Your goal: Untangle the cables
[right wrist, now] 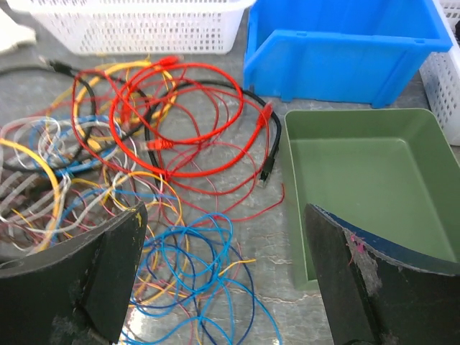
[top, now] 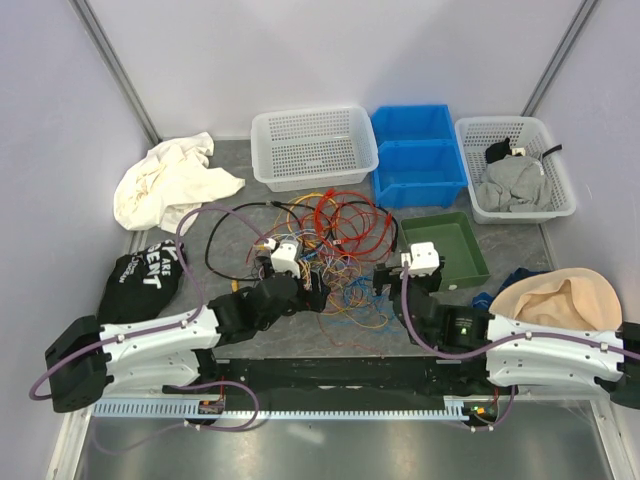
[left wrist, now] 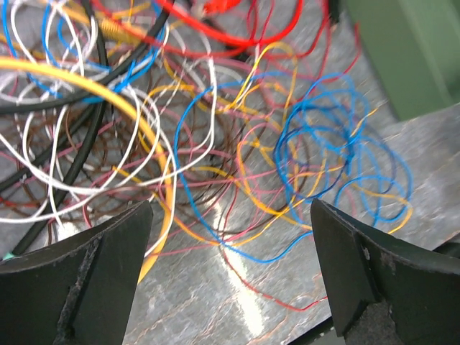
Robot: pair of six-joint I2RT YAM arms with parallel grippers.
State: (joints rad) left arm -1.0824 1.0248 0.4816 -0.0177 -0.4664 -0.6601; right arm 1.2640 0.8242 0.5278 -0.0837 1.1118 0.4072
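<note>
Inventory from my remote station, this moment.

1. Cables (top: 330, 250): one tangled heap on the grey table (top: 520, 245), centre, just ahead of both wrists. I log these parts:
   - red coil (right wrist: 187, 122) on the far side, nearest the blue bin (top: 418, 155)
   - blue coil (right wrist: 190, 280) on the near right edge of the heap
   - thick yellow cable (left wrist: 108, 93) arcing through the left part
   - black cable (left wrist: 86, 136) crossing beneath the yellow one
   - thin white, pink and orange strands looped all through it

2. Left gripper (left wrist: 230, 215): jaws spread wide with nothing between them. It is poised over the near side of the heap, with blue and yellow loops under the gap. I cannot tell from the wrist view whether a fingertip grazes any strand.

3. Right gripper (right wrist: 224, 215): jaws likewise apart and holding nothing. It sits over the blue coil, with the green tray (top: 445, 250) just to its right.

4. Surroundings:
   - white basket (top: 315, 147) beyond the heap, beside the blue bin
   - second white basket (top: 505, 122) at far right, holding a grey garment (top: 510, 185)
   - white cloth (top: 170, 185) at far left
   - black garment (top: 140, 278) with white lettering at near left
   - beige fabric item (top: 555, 300) resting by the right arm
</note>
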